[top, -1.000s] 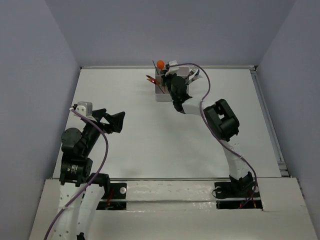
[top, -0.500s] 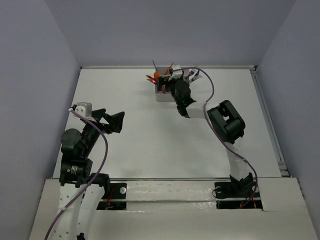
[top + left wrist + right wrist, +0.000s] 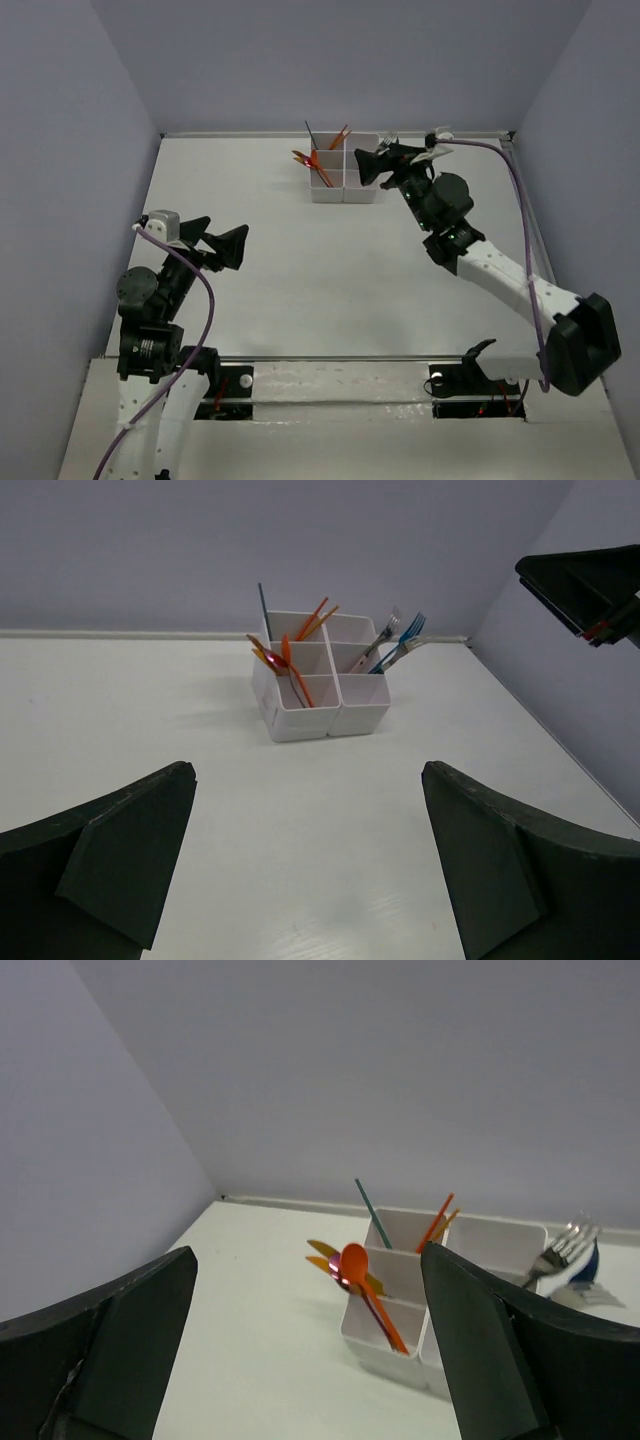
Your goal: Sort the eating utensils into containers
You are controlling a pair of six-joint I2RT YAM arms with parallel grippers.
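Observation:
The white containers [image 3: 345,193] stand at the table's far middle. Their left compartments hold an orange spoon [image 3: 355,1261] with other orange and yellow spoons [image 3: 280,663], a teal stick [image 3: 371,1212] and orange sticks [image 3: 438,1220]. Blue and silver forks [image 3: 398,640] lean out of a right compartment. My right gripper [image 3: 386,160] hovers just right of the containers [image 3: 385,1336], open and holding nothing. My left gripper [image 3: 215,240] hangs open over the table's left side, well short of the containers [image 3: 300,720].
A raised rail [image 3: 535,240] borders the table's right side. Grey walls close in at the back and both sides. One finger of the right gripper [image 3: 590,580] shows at the upper right of the left wrist view.
My right gripper has opened and drawn back to the right from above the containers, leaving the orange spoon in a left compartment. The left arm has barely moved.

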